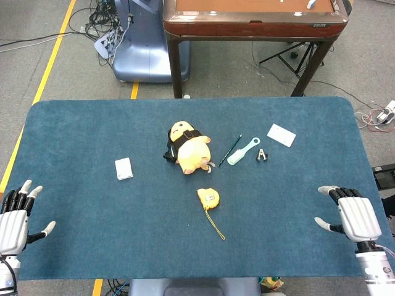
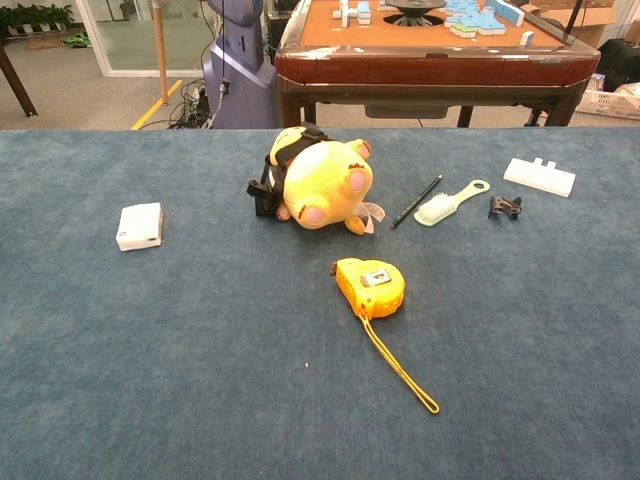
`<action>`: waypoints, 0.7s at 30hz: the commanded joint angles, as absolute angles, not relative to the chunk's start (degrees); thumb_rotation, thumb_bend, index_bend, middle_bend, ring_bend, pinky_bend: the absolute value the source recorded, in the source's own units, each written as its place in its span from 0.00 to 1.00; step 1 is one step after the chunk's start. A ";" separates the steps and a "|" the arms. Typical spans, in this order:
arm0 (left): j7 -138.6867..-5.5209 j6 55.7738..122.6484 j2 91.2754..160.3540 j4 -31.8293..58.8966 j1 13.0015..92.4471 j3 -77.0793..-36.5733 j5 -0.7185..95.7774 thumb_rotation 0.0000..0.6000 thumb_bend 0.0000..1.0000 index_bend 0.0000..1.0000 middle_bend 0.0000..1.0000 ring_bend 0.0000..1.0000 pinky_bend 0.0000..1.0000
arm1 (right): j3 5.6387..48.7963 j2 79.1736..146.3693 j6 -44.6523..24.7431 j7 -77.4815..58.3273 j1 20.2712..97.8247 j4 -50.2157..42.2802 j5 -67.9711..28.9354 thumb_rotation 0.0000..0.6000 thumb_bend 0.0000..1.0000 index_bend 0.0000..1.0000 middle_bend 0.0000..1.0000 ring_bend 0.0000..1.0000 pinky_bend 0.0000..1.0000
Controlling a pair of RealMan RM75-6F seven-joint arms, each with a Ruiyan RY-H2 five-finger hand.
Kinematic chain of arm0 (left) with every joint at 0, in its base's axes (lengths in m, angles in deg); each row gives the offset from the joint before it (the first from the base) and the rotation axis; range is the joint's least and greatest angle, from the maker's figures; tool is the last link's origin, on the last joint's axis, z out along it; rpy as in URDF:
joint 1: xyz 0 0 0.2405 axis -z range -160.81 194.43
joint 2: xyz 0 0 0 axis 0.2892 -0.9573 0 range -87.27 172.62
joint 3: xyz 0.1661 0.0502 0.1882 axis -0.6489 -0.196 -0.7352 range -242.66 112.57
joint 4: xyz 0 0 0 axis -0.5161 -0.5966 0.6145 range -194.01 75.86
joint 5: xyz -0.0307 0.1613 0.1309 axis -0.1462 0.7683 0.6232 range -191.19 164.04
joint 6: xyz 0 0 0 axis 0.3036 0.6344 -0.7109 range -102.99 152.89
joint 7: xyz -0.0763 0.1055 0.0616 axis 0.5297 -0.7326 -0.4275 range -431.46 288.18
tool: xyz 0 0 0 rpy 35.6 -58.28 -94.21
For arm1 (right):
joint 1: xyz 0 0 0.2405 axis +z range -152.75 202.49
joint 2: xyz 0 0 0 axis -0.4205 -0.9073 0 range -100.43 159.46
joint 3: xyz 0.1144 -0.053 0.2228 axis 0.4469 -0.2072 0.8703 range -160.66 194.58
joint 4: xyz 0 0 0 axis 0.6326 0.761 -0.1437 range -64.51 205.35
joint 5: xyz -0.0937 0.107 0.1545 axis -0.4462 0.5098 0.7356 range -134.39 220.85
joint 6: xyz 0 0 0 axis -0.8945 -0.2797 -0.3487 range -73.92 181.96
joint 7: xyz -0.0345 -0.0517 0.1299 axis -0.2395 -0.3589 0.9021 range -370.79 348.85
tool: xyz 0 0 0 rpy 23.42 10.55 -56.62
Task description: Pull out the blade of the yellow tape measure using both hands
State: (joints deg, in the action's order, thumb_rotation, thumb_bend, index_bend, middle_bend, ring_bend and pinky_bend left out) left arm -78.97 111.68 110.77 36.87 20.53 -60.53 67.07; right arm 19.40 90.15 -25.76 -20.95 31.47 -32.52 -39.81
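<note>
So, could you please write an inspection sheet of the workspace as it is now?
Surface: blue cloth table, flat.
Job's things: tape measure near centre, lying flat, yellow strap trailing toward the robot; blade not pulled out.
Clutter: plush, pencil, brush, clip, two white boxes.
Hands: left hand and right hand at table edges, fingers apart, holding nothing.
Cables: on floor beyond table.
Surroundings: brown table, blue machine base.
</note>
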 commanded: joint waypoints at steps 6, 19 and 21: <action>-78.61 112.12 110.50 37.49 20.25 -60.81 67.74 1.00 0.17 0.14 0.00 0.00 0.00 | 19.35 90.80 -24.72 -20.92 32.36 -32.46 -40.68 1.00 0.18 0.33 0.37 0.35 0.31; -77.63 113.38 109.99 38.41 19.33 -61.30 68.75 1.00 0.17 0.14 0.00 0.00 0.00 | 20.19 94.00 -14.10 -25.46 41.89 -35.73 -46.99 1.00 0.18 0.33 0.37 0.35 0.31; -77.65 113.66 109.79 38.61 19.16 -61.37 68.97 1.00 0.17 0.14 0.00 0.00 0.00 | 20.48 95.13 -11.00 -27.03 44.30 -36.09 -47.37 1.00 0.21 0.33 0.38 0.35 0.31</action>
State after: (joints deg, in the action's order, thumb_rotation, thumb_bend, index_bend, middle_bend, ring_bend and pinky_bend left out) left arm -77.64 113.59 109.85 38.55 19.21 -61.34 68.91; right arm 20.09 93.75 -13.90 -25.23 41.79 -35.40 -46.45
